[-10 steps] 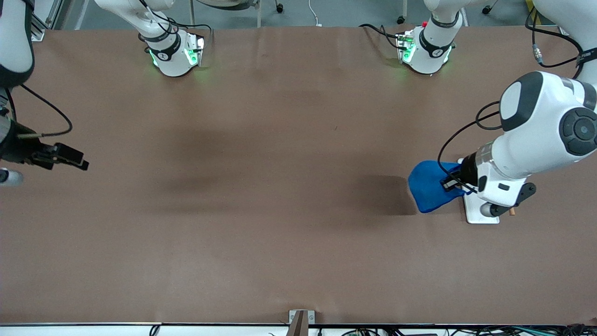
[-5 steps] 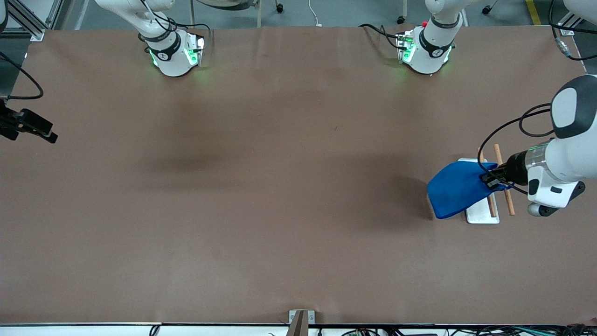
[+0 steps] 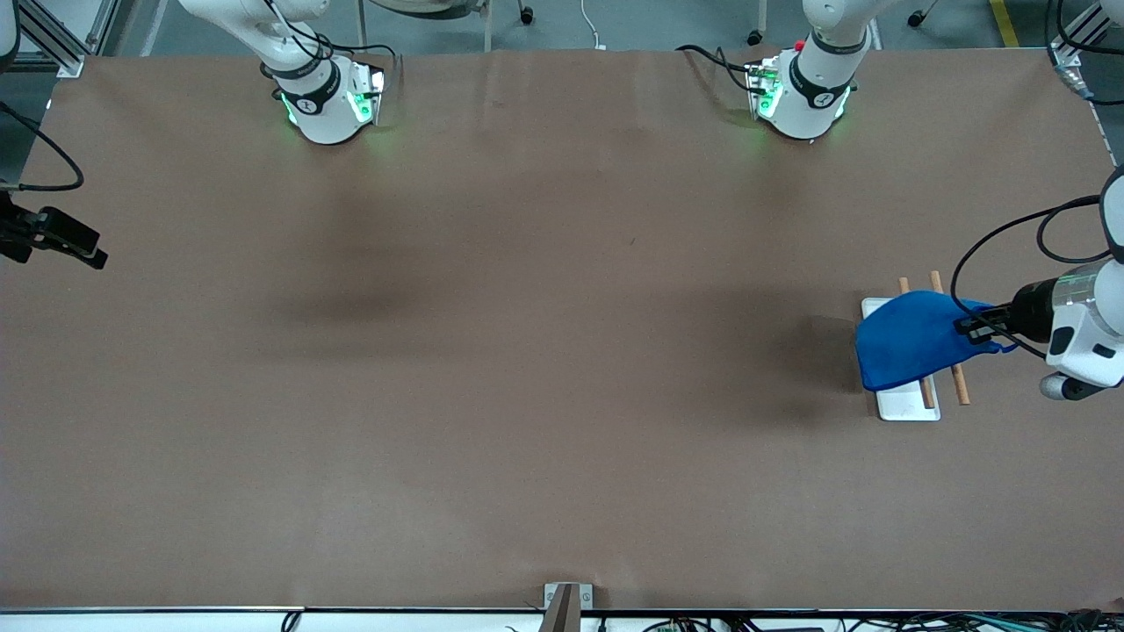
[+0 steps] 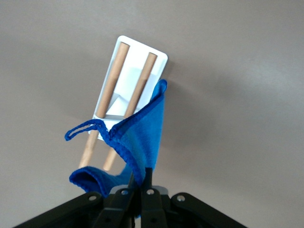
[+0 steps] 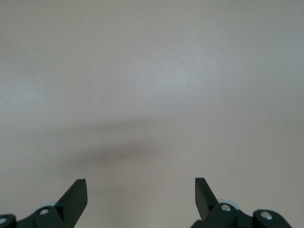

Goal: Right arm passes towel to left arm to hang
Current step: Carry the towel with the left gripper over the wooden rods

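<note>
Left gripper [image 3: 966, 326] clamping towel [image 3: 909, 338], draped across rack [image 3: 909, 408]

A brown table [image 3: 527, 351] fills the view, grey floor [image 3: 562, 22] along its top edge.

Left gripper [image 3: 966, 329] is hanging in the air at the left arm's end of the table, fingers pinched together. Right gripper [image 3: 83, 250] is waiting at the right arm's end, fingers [image 5: 76, 197] spread wide.
</note>
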Robot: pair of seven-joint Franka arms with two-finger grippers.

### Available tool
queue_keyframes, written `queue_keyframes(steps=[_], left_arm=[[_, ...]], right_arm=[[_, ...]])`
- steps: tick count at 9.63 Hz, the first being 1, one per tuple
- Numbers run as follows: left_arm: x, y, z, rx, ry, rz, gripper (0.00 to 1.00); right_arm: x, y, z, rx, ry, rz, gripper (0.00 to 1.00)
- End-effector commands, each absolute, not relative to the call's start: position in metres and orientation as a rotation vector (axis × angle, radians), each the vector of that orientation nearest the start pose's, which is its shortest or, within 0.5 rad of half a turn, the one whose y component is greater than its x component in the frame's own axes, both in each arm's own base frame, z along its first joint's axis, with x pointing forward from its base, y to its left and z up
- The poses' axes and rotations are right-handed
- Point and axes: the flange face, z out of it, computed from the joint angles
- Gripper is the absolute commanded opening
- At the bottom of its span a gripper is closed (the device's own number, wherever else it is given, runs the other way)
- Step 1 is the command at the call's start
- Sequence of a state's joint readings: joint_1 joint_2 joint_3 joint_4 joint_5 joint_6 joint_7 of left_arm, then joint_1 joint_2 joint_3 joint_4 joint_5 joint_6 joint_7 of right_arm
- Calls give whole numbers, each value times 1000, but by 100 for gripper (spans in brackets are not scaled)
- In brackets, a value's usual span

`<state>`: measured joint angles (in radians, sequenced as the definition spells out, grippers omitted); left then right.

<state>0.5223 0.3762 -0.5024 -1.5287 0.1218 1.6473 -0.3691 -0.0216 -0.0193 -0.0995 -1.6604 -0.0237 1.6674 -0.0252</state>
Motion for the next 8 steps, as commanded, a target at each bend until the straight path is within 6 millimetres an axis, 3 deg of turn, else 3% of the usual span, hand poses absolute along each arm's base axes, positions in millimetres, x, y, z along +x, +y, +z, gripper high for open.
queue_keyframes(steps=[1, 8], left_arm=[[629, 88, 425, -3089, -520, 418, 1], [629, 155, 399, -3083, -444, 399, 1]], right_arm=[[547, -79, 608, -3163, 187, -14, 100], [538, -79, 617, -3119, 196, 32, 100]])
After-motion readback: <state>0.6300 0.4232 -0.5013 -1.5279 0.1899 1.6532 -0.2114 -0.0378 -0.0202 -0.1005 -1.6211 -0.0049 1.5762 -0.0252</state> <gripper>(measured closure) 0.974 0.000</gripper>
